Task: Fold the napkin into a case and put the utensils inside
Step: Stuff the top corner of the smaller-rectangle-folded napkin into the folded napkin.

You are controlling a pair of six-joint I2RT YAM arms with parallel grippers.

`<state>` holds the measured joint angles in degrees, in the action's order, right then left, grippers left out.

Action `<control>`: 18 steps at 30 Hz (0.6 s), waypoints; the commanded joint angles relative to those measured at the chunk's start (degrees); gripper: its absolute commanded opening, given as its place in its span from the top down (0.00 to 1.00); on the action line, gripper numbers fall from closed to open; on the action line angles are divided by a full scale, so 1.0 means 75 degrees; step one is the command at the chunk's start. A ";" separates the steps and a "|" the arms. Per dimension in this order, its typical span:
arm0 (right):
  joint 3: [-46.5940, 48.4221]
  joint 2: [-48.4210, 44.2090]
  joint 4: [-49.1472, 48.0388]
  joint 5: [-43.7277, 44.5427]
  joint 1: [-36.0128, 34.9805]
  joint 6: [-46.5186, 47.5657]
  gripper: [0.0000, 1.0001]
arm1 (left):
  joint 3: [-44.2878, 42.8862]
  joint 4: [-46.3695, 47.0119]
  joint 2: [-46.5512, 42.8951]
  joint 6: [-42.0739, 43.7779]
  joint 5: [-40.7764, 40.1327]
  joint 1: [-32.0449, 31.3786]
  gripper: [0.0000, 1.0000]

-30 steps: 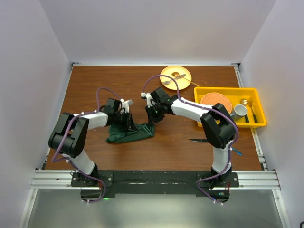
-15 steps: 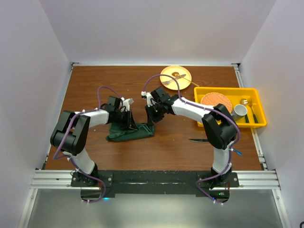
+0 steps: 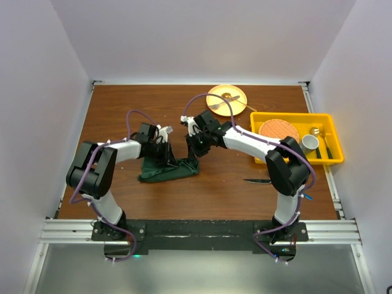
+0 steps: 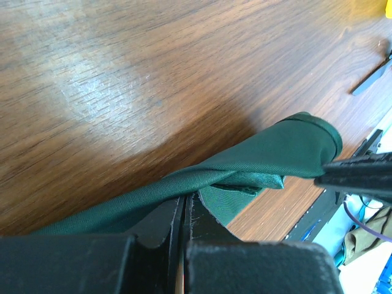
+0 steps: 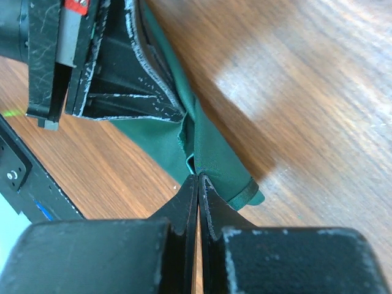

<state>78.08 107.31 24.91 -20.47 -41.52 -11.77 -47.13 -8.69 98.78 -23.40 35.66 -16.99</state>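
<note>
The dark green napkin (image 3: 168,171) lies bunched and partly folded on the wooden table, left of centre. My left gripper (image 3: 165,158) is shut on the middle of its upper edge (image 4: 184,184). My right gripper (image 3: 195,154) is shut on its upper right corner (image 5: 208,153). Both hold the cloth edge a little above the table, close together. The dark-handled knife (image 3: 257,180) lies on the table by the right arm. A sliver of the blue fork (image 3: 305,196) shows beside the right arm's base.
A yellow plate (image 3: 226,97) with bare-metal cutlery sits at the back. A yellow bin (image 3: 331,131) at the right holds an orange disc, a grey cup and cutlery. White walls surround the table.
The right gripper has moved slightly up with the napkin corner, while the left has barely moved. The napkin's lower part has barely shifted.
</note>
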 commanded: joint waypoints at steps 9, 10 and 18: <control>-0.0017 0.0540 -0.0215 0.0385 -0.0324 0.0468 1.00 | -0.0407 0.0162 -0.0291 0.0038 0.0401 -0.0300 1.00; -0.0005 0.0610 -0.0215 0.0455 -0.0324 0.0491 1.00 | -0.0407 0.0267 -0.0385 -0.0032 0.0518 -0.0347 1.00; -0.0028 0.0915 -0.0274 0.0853 -0.0312 0.0468 1.00 | -0.0360 0.0537 -0.0210 -0.0173 0.0823 -0.0394 1.00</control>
<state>78.00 113.16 24.40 -16.88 -43.59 -8.84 -48.31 -7.62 97.80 -23.64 38.68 -19.81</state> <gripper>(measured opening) 0.007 0.021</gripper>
